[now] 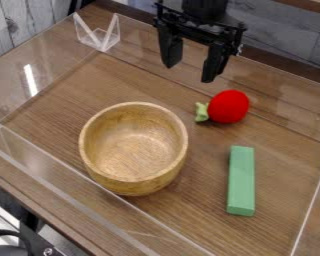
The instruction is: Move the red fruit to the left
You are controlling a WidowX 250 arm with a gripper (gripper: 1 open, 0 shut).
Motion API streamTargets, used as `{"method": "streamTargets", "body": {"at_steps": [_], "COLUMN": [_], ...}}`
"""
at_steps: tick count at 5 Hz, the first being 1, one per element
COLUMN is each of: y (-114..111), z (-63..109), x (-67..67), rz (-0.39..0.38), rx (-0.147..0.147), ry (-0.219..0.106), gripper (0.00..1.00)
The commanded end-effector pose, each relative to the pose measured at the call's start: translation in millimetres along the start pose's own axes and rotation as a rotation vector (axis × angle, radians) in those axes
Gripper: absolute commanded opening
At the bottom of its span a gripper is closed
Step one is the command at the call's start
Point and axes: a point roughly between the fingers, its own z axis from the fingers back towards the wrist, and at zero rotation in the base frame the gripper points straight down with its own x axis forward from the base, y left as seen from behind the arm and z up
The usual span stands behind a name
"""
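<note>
The red fruit (230, 105) is a small round bright red toy with a green leafy stem on its left side. It rests on the wooden tabletop at centre right. My black gripper (190, 58) hangs above and to the upper left of it, pointing down. Its fingers stand wide apart with nothing between them, and it touches nothing.
A round wooden bowl (133, 147) sits left of centre, below the gripper. A flat green rectangular block (242, 180) lies below the fruit. Clear plastic walls (96, 32) ring the wooden table (276, 135).
</note>
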Motion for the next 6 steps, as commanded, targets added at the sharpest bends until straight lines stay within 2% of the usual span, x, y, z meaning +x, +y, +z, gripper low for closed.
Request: {"method": "streamTargets", "body": {"at_steps": [1,2,3,4,5,6], "y": [-12.3,-33.9,-56.5,-65.4,-57.3,-46.7], "z": [-0.7,-4.9,-32.8,-61.4,-67.2,-64.6], "x": [12.4,30.6,44.2,57.0,69.8,80.4], "rz": [-0.062,-0.17,-0.287,-0.385,-0.425,-0.416], "rx": [-0.003,-0.004,0.005,0.023,0.04,0.066], "ry": [0.008,0.003,0.003,-0.02,-0.057,-0.085], "gripper": [1.0,1.0,1.0,1.0,1.0,1.0]}}
